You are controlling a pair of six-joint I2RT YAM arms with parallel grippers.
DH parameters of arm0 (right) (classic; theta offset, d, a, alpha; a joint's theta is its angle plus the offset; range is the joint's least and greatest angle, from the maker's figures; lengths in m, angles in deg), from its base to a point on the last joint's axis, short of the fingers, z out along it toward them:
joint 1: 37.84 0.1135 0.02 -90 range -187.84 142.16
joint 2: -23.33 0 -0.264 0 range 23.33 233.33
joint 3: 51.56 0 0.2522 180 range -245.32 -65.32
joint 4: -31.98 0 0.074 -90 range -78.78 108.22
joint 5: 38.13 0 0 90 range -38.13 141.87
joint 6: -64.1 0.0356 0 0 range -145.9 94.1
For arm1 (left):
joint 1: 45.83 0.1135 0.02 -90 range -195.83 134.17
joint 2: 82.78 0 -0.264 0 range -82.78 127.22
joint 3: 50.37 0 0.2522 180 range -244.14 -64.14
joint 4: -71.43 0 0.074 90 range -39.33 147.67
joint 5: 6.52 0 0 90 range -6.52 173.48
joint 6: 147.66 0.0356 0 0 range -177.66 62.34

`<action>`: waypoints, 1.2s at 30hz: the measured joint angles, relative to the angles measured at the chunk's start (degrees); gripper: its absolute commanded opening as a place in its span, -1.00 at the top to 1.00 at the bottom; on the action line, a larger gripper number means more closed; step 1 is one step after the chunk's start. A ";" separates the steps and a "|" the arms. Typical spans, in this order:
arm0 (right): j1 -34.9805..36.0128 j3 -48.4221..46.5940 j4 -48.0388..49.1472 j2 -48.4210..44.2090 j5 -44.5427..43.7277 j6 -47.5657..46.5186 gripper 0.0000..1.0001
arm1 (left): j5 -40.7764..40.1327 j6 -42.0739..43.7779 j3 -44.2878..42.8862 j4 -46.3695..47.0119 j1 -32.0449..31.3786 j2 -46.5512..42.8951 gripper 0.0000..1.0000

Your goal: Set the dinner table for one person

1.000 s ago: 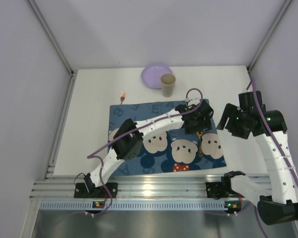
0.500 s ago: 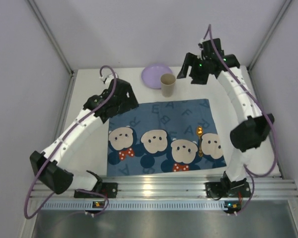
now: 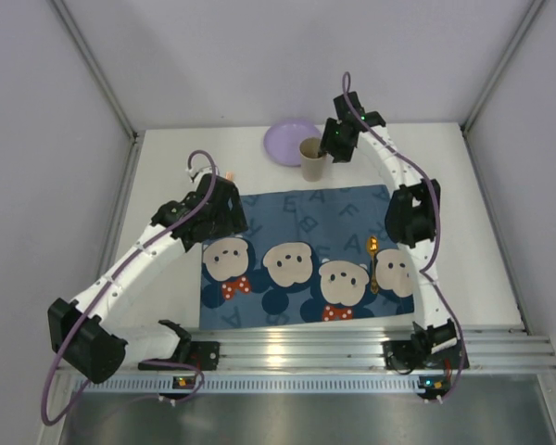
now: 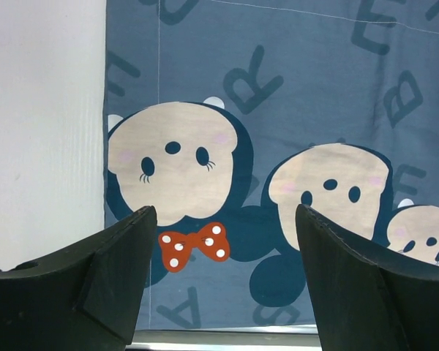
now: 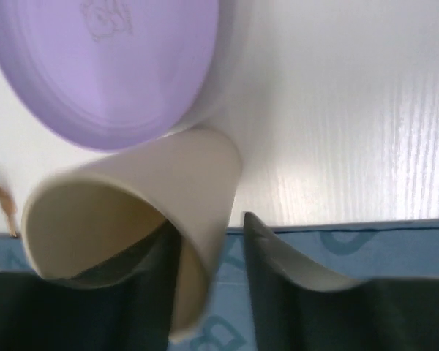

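Note:
On the white dinner table (image 3: pixel 167 195) a beige paper cup (image 3: pixel 313 158) stands beside a purple plate (image 3: pixel 292 142) at the back. My right gripper (image 3: pixel 333 146) is at the cup. In the right wrist view the cup (image 5: pixel 132 197) has one finger inside it and the other finger (image 5: pixel 278 263) outside. A small gap shows beside the wall, and the right gripper (image 5: pixel 208 223) is closing. My left gripper (image 3: pixel 224 215) hangs open and empty over the left part of the blue mouse-print mat (image 3: pixel 306 222). A gold spoon (image 3: pixel 372 264) lies on the mat's right side.
A small orange-handled utensil (image 3: pixel 230 174) lies on the table behind the mat's left corner, close to the left arm. Grey walls enclose the table on three sides. The metal rail (image 3: pixel 306 348) with both arm bases runs along the near edge.
The right arm swung from the right side to the back and came down on the cup, its jaws narrowing. The left arm drew back from the mat's right side to its left edge.

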 measured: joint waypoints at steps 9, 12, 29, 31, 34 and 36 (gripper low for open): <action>2.45 -0.81 -0.46 1.03 -9.16 -1.44 1.00 | -0.22 1.18 -3.13 -1.03 1.27 4.46 -0.64; 1.95 -0.72 -1.84 -1.46 -11.30 -2.08 1.00 | -0.11 2.08 -4.96 -1.44 1.44 7.67 -0.68; -2.97 50.80 -1.16 -44.11 -18.43 -5.90 1.00 | 2.47 11.47 -22.05 2.10 10.40 29.00 -0.76; -2.97 53.88 -0.33 -42.25 -17.77 -5.90 1.00 | 3.26 12.07 -23.08 2.75 12.00 30.97 -0.75; -2.86 56.92 1.77 -41.07 -17.20 -5.86 1.00 | 4.33 12.94 -24.15 4.00 14.21 33.24 -0.75; -2.86 57.70 2.69 -41.03 -16.87 -5.88 1.00 | 4.70 13.77 -25.59 4.57 15.47 35.19 -0.75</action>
